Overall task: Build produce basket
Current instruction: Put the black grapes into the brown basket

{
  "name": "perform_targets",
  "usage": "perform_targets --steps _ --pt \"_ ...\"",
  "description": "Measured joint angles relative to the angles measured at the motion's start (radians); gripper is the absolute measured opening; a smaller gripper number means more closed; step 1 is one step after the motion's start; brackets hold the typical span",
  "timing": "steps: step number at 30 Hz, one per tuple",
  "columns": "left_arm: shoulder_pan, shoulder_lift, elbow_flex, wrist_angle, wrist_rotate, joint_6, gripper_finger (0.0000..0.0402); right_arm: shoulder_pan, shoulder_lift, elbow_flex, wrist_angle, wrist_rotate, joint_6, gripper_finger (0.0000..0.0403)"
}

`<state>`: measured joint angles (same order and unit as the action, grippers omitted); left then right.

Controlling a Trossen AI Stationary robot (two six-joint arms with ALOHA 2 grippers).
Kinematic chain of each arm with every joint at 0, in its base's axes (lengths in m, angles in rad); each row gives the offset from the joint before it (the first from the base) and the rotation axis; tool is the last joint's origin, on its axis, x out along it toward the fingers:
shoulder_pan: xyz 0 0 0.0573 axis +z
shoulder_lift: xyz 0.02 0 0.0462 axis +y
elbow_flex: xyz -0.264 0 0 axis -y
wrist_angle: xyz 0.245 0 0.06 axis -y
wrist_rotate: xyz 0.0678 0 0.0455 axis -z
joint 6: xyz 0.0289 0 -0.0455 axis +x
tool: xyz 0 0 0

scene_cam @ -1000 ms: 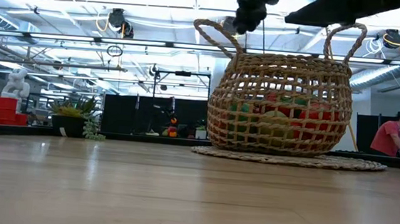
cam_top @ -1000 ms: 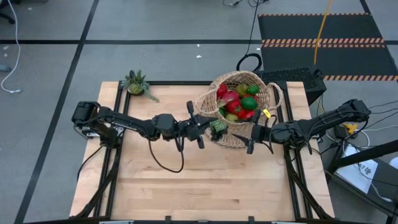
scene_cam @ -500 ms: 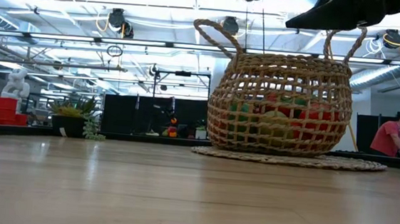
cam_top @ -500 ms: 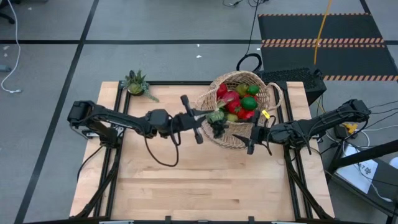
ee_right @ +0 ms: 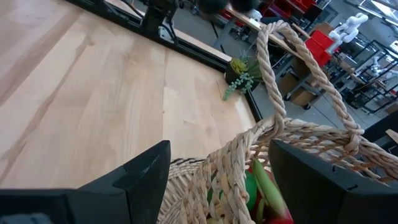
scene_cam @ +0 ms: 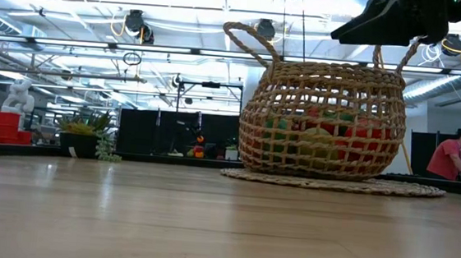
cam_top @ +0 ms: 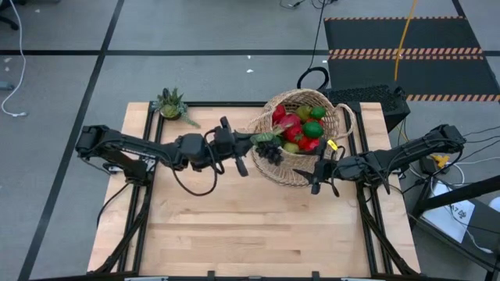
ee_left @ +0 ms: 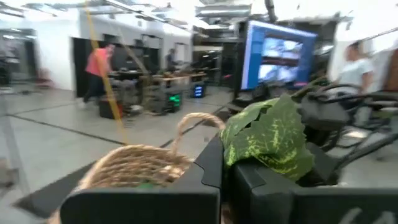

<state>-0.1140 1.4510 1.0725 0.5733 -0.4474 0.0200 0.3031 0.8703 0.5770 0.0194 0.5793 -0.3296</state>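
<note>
The tan wicker basket stands at the table's far right on its flat base, with red, green and pink toy fruit inside; it also shows in the low view. My left gripper is high above the table, just left of the basket's rim, and is shut on a bunch of dark purple grapes with a green leaf. My right gripper is open at the basket's near right rim. In the right wrist view its fingers stand on either side of the woven rim. I cannot tell whether they touch it. My left gripper holds the grape bunch at its leaf end, pinched between the two fingers. The fingers come level from the table's left. The bunch hangs from them clear of the table, next to the basket's left rim; the grapes are hidden in the wrist view.
A small spiky green potted plant stands at the far left corner. A round woven mat lies under the basket. A black box sits beyond the far right edge. Bare wood fills the near half.
My left gripper has risen with the grape bunch and drawn back a little toward the table's left and far edges. The bunch has gone from the basket's near left side up level with its left rim, almost out of the low view's top.
</note>
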Motion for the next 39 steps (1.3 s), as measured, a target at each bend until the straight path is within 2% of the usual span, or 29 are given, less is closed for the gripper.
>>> perform_targets --steps 6,39 --pt "-0.002 0.0 0.0 0.032 0.135 -0.077 0.0002 0.0 0.0 0.0 -0.002 0.0 -0.002 0.0265" --pt "-0.005 0.001 0.0 0.015 0.135 -0.047 0.0002 0.003 0.0 0.0 0.007 -0.005 0.001 0.0265"
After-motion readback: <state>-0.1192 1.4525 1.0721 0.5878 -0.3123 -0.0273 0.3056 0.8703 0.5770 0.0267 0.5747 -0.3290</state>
